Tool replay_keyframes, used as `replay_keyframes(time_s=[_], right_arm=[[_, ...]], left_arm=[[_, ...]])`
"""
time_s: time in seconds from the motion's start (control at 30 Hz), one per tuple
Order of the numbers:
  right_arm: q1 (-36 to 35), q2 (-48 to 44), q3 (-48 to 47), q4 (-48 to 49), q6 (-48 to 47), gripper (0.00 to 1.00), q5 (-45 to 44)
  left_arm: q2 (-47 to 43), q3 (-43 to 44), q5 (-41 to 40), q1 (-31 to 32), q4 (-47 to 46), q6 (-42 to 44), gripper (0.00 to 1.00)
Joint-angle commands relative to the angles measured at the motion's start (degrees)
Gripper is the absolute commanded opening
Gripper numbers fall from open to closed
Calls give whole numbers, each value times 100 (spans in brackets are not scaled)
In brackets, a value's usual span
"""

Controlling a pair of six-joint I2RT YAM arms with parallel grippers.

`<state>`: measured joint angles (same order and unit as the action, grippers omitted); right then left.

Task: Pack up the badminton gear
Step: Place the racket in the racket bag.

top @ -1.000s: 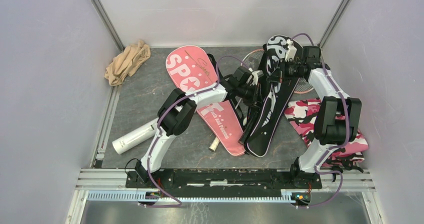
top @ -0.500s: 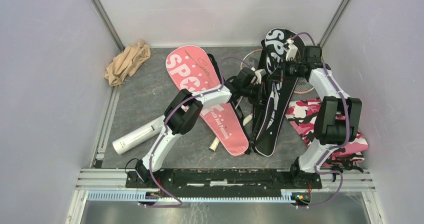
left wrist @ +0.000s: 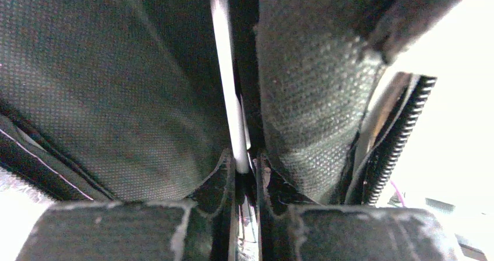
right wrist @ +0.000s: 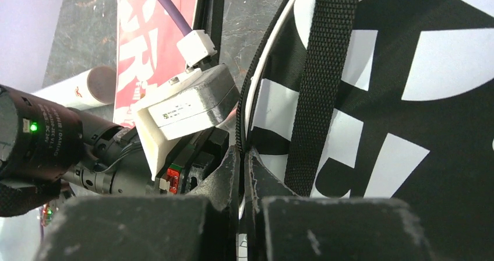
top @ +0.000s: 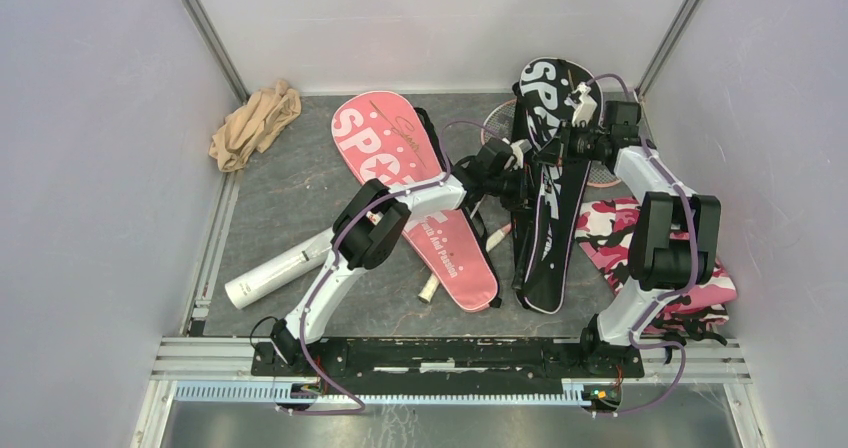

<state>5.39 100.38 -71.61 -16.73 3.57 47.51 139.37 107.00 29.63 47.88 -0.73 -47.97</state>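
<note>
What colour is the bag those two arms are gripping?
The bag is black with white lettering; the top view shows it best.

Left gripper [left wrist: 244, 170] pinched tight on a thin white strip [left wrist: 228, 86]. Woven black bag [left wrist: 116, 86] fabric either side, zipper [left wrist: 402, 133] at right.

— What sort of place is this, a workshop?
— More a robot lab cell, I'd say. Plain white panel walls [top: 100, 168] on three sides, held by aluminium posts [top: 207, 33], closing in one grey worktop [top: 290, 198].
— And the machines?
— The left arm [top: 352, 236] and the right arm [top: 672, 238], bolted to a black bar [top: 430, 356] at the near edge. Purple cables [right wrist: 169, 7] run along them, and a green status light [right wrist: 33, 126] glows on a motor housing.
</note>
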Motion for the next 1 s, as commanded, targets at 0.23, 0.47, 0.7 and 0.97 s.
replay_keyframes(time_s=[0.23, 0.47, 0.7, 0.97], right_arm=[[-91, -502, 295, 955, 1572, 0, 150], [-82, -700, 680, 1452, 2073, 0, -76], [-90, -805, 1017, 1631, 2185, 0, -215], [-100, -902, 1296, 1776, 2262, 0, -169]], left_arm=[[-138, -44, -81, -18, -1463, -678, 8], [-76, -89, 54, 2, -1829, -1150, 19], [31, -110, 285, 19, -2332, -1721, 18], [394, 167, 270, 20, -2656, -1937, 26]])
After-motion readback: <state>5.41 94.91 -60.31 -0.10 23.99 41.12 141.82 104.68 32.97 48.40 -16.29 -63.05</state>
